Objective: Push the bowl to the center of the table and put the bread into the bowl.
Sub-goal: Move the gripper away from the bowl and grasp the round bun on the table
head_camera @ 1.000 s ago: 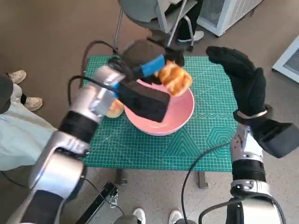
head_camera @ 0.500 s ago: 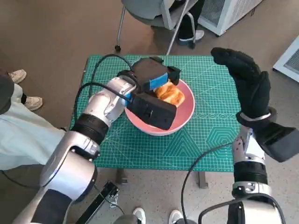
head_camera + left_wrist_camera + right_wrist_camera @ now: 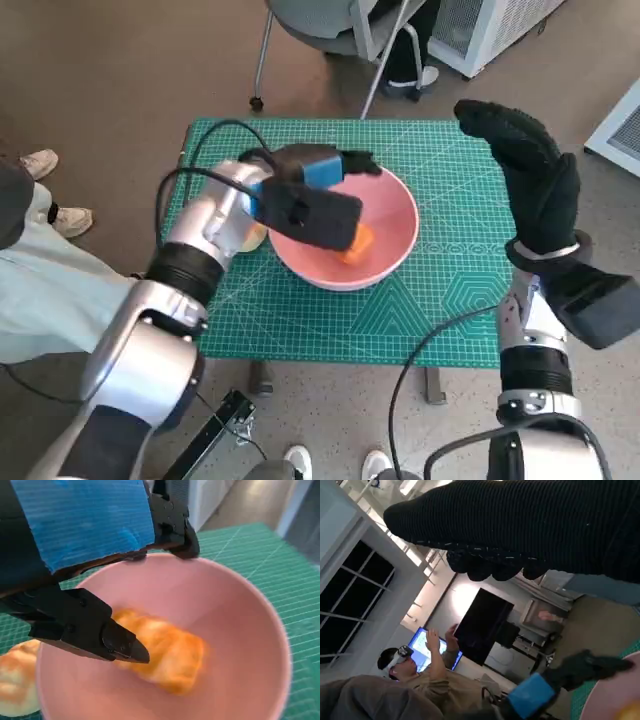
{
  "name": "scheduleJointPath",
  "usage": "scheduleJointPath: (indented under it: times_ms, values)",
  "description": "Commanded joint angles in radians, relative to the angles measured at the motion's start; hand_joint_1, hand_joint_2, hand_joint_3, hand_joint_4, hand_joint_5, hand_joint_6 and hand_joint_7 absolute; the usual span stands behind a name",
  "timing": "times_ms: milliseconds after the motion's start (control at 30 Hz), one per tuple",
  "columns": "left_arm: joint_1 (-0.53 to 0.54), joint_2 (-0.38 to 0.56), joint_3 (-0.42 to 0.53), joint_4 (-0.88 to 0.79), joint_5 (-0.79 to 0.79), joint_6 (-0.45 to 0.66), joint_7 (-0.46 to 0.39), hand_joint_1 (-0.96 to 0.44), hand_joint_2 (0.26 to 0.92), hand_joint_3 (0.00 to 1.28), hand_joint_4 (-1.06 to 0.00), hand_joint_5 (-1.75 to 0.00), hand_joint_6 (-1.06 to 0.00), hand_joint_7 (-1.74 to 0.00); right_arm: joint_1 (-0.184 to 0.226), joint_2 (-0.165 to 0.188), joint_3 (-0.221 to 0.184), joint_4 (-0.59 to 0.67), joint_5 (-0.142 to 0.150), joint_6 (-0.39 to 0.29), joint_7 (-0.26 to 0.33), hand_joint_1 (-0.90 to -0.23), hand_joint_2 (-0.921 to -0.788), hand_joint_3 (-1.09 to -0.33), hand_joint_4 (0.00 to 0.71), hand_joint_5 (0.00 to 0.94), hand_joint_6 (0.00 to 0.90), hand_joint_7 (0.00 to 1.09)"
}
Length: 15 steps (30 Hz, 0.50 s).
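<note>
The pink bowl [image 3: 395, 225] stands near the middle of the green mat, and an orange-brown bread [image 3: 357, 244] lies inside it. The left wrist view shows that bread [image 3: 162, 652] loose on the bowl's floor, inside the pink rim [image 3: 272, 630]. My left hand [image 3: 318, 168] hovers over the bowl's far left rim, holding nothing, its fingers [image 3: 120, 642] spread above the bread. A second bread [image 3: 250, 238] lies on the mat left of the bowl, partly under my left forearm. My right hand [image 3: 525, 170] is raised over the table's right edge, open and empty.
The green cutting mat [image 3: 440, 300] covers the small table. A chair [image 3: 330, 25] stands behind the table's far edge. A person's leg and shoe [image 3: 40, 165] are at the left. The right wrist view shows a person wearing a headset [image 3: 405, 662].
My left hand carried the bread down over the bowl and let go; the bread now lies in the bowl. The hand has moved lower. My right hand has barely moved.
</note>
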Motion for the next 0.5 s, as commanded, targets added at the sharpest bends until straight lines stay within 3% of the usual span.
scheduleJointPath:
  times_ms: [33,200,500]
  values:
    - [0.029,0.083,0.064,-0.14,-0.072,-0.043,-0.043,-0.18,0.786,0.02,-0.01,-0.01,-0.07,-0.32,0.027,0.0,0.009,0.002,-0.011,0.008,-0.004,-0.722,-0.921,-0.731,0.263,0.0,-0.001,0.55]
    - [0.075,0.171,0.125,-0.308,-0.137,-0.027,-0.107,-0.15,0.8,0.01,-0.04,0.0,-0.17,-0.18,0.027,-0.001,0.01,0.002,-0.001,0.012,0.001,-0.723,-0.921,-0.73,0.263,0.0,-0.001,0.55]
    - [0.161,0.329,0.215,-0.588,-0.172,0.109,-0.175,-0.11,0.794,0.0,-0.07,-0.01,-0.21,-0.1,0.026,-0.002,0.008,-0.001,0.013,0.021,0.009,-0.721,-0.921,-0.73,0.262,0.0,-0.001,0.55]
